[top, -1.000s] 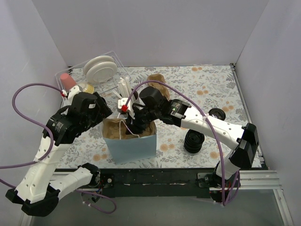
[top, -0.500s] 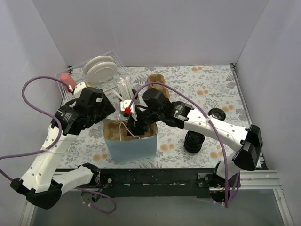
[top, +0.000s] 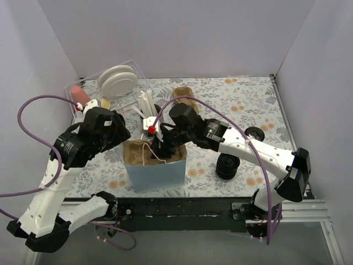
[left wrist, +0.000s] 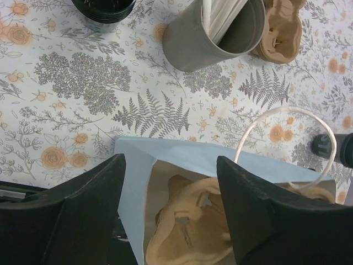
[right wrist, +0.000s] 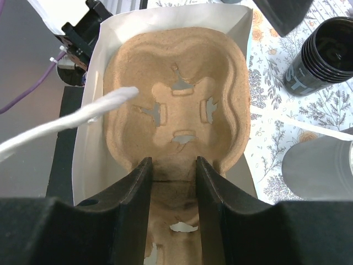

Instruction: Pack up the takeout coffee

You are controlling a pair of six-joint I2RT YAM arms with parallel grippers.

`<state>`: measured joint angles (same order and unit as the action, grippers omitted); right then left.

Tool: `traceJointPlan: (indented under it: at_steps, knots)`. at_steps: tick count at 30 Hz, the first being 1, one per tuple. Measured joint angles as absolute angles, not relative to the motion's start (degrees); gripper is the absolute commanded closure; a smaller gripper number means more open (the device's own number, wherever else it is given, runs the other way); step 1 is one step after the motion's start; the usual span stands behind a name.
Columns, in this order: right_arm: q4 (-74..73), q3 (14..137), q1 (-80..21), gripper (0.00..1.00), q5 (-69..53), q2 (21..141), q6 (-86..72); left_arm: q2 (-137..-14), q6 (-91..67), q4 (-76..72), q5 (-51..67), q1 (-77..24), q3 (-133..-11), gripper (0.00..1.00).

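Black paper under a plastic lid, the coffee (top: 255,133) stands on the table (top: 248,99), well right of the bag (top: 157,171) and near the lids (top: 228,165). It is small in the top view and its detail is unclear. The right end effector (top: 161,150) reaches into the bag's mouth, and the left end effector (top: 123,144) hangs at the bag's left rim.

Left wrist: the fingers are part open over the bag's corner, gripping nothing. The carrier (left wrist: 187,237) lies inside the bag.

Right wrist: the fingers are closed on the carrier's middle, holding it.

The coffee is likely light, with a thin wall that dents and a lid that can pop off. If it is filled, tilting would spill it. I would take it round the body just under the lid, gently and upright, for a carrier pocket.
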<state>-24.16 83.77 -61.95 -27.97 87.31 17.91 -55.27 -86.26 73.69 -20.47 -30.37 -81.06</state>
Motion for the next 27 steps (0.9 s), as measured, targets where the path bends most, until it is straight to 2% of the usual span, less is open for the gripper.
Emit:
traceJointPlan:
  at_steps: [12,18,27]
  knots:
    - [-23.75,78.98,-62.02,0.82,-22.11,82.87,17.45,-53.32,-79.26,70.61,-13.87,-30.37,-80.55,0.49]
    - [-23.77,77.76,-62.02,0.82,-19.86,80.90,16.75,-52.18,-77.10,66.48,-9.39,-30.37,-76.34,0.51]
    - [-23.97,77.76,-62.00,0.82,-18.74,80.68,16.71,-55.48,-76.27,64.77,-9.65,-30.37,-75.42,0.55]
